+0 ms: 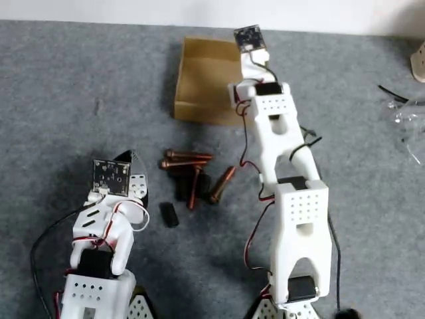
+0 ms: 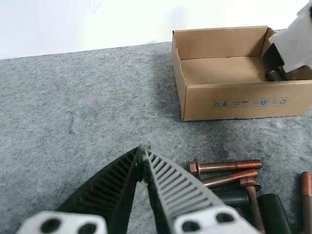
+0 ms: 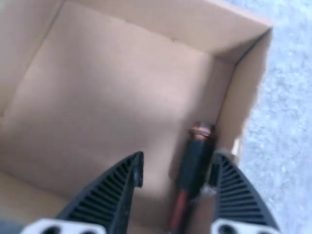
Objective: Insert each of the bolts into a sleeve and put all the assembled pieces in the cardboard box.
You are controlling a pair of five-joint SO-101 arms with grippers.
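The right claw [image 3: 179, 158] gapes wide inside the cardboard box [image 1: 199, 80], a sleeved bolt [image 3: 195, 156] lying on its floor between the fingers [image 3: 122, 185], while the left claw [image 2: 145, 153], pinched closed and empty, sits at nine o'clock of the loose bolts [image 1: 189, 159], the box at their twelve.

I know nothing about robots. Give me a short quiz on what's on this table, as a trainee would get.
1. True or false: the left pincer is shut.
2. Where does the assembled bolt lie? A held in the left pincer; B inside the cardboard box; C on a shelf.
3. Fill the blank: the lone black sleeve lies nearer the ____ arm.
Key: 1 true; 2 B; 3 left.
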